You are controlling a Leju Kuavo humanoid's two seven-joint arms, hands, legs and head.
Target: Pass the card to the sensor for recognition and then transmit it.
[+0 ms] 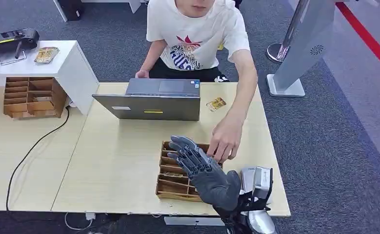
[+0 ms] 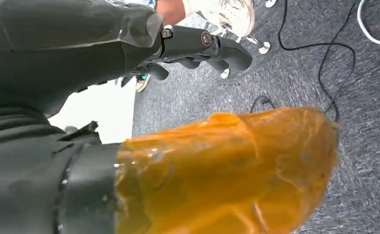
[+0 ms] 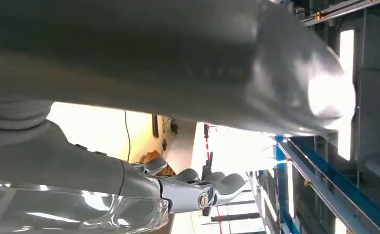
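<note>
- Card (image 1: 173, 174): what looks like one lies flat in a slot of the wooden organizer (image 1: 168, 190) at the table's near edge; thin, stiff, light and slick by the look of it, best pinched by an edge that stands clear of the divider.
- Right hand (image 1: 197, 163) hovers over that organizer, fingers spread, holding nothing.
- Left hand (image 2: 197, 46) hangs over the carpet, fingers nearly straight with nothing in them.
- A person's hand (image 1: 225, 139) reaches into the organizer's far side.
- Another card (image 1: 216, 104) lies beside the laptop (image 1: 151, 100).
- Sensor: I cannot tell which device it is.

Right hand (image 1: 201, 165) covers part of wooden tray (image 1: 170, 181); person's head cut off by frame edge.
</note>
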